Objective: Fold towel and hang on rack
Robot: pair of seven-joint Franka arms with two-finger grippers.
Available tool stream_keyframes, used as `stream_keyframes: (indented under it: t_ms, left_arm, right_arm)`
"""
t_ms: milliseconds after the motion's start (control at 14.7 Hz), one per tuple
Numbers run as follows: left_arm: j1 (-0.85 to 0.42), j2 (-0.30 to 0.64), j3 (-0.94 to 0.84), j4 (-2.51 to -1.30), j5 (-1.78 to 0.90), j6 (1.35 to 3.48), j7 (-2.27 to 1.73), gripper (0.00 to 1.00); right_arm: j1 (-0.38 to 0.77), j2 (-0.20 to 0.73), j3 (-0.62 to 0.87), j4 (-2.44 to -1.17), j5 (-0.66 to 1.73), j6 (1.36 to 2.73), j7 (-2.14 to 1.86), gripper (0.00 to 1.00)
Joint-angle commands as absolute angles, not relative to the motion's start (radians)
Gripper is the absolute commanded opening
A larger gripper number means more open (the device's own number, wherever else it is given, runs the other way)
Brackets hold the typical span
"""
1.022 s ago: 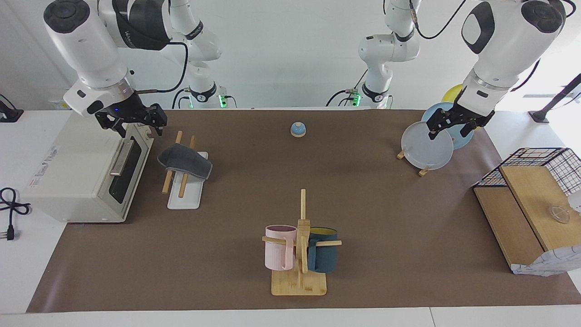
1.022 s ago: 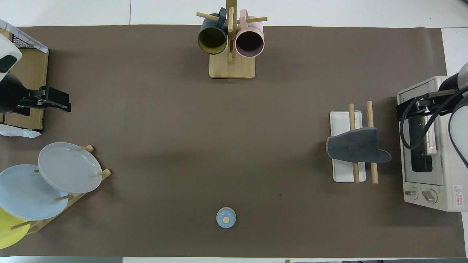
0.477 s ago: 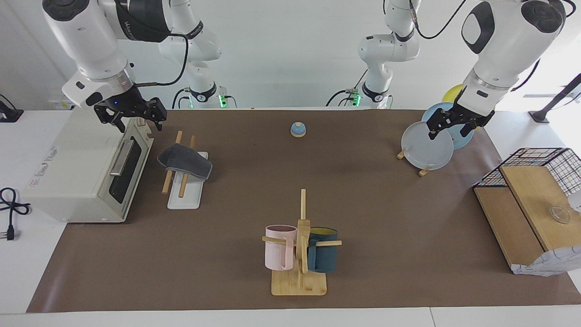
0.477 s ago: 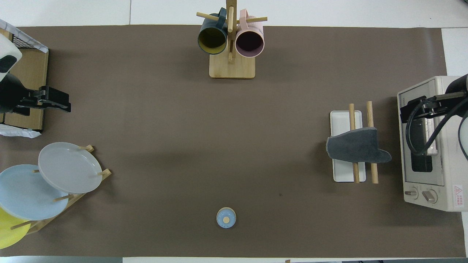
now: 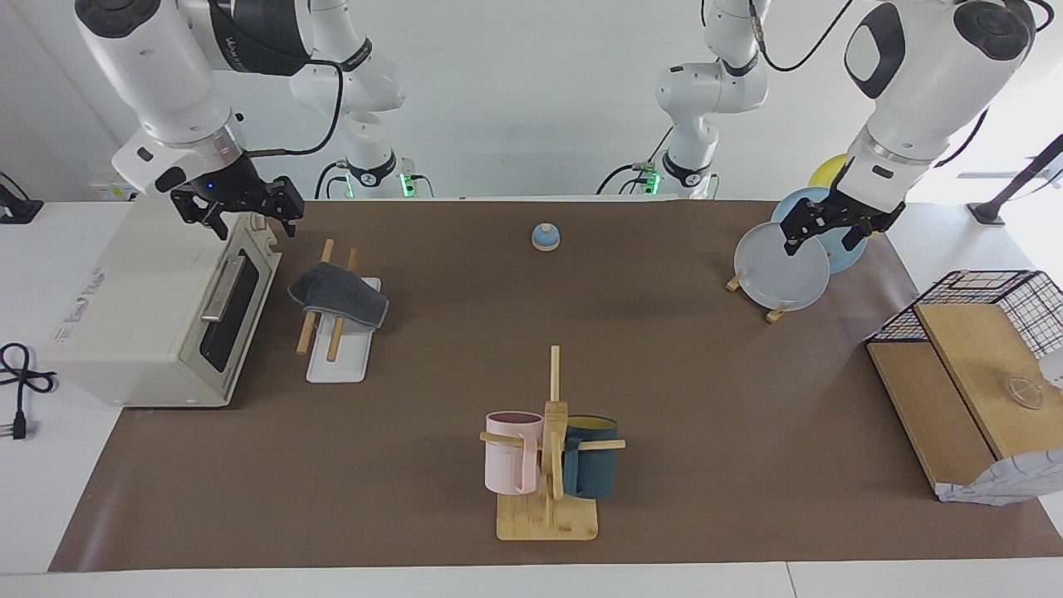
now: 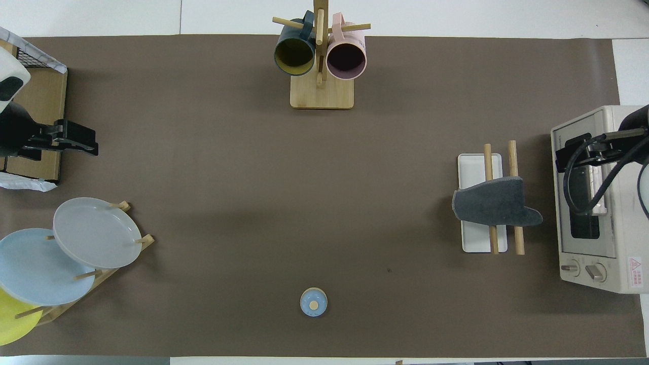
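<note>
The towel (image 5: 339, 296), dark grey face out, folded, lies draped across both wooden rods of the rack (image 5: 336, 353). It covers the rods' middle stretch and one corner hangs off the rod on the toaster oven's side. In the overhead view the towel (image 6: 494, 208) and rack (image 6: 479, 242) sit at about three o'clock on the brown mat (image 6: 253, 177), toward the right arm's end of the table.

Just beside the rack, at the table's right-arm end, stands the white toaster oven (image 5: 158, 316), door shut. The right gripper (image 5: 241, 218) hangs in the air over the oven's top edge, well clear of the towel, jaws spread wide, holding nothing.

At six o'clock in the overhead view, close to the robots, a small blue bell (image 6: 313, 302). At twelve o'clock, the wooden mug tree (image 6: 321, 76) carrying a pink mug (image 6: 346, 58) and a dark teal mug (image 6: 294, 55).

At about eight o'clock, the plate stand (image 6: 91, 276) with a grey plate (image 6: 94, 233), a pale blue plate (image 6: 35, 268) and a yellow plate (image 6: 12, 319). The left gripper (image 5: 830, 228) hovers over the grey plate in the facing view, jaws wide, empty. At the left-arm end of the table, a wooden board with a black wire basket (image 5: 980, 286).
</note>
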State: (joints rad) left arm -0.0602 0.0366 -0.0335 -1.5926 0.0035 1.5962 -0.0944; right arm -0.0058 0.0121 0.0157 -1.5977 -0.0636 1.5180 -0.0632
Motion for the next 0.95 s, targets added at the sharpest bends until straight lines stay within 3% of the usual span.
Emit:
stream_keyframes:
  t_ms: [0, 885]
  left_arm:
    - [-0.064, 0.023, -0.026, -1.601, -0.006, 1.598, -0.089, 1.00]
    - [-0.064, 0.021, -0.026, -1.605, -0.006, 1.598, -0.089, 1.00]
  right_arm:
    - [0.014, -0.006, -0.002, -1.606, -0.037, 1.514, -0.035, 1.00]
    - [0.014, -0.014, -0.005, -1.595, -0.002, 1.525, -0.026, 1.00]
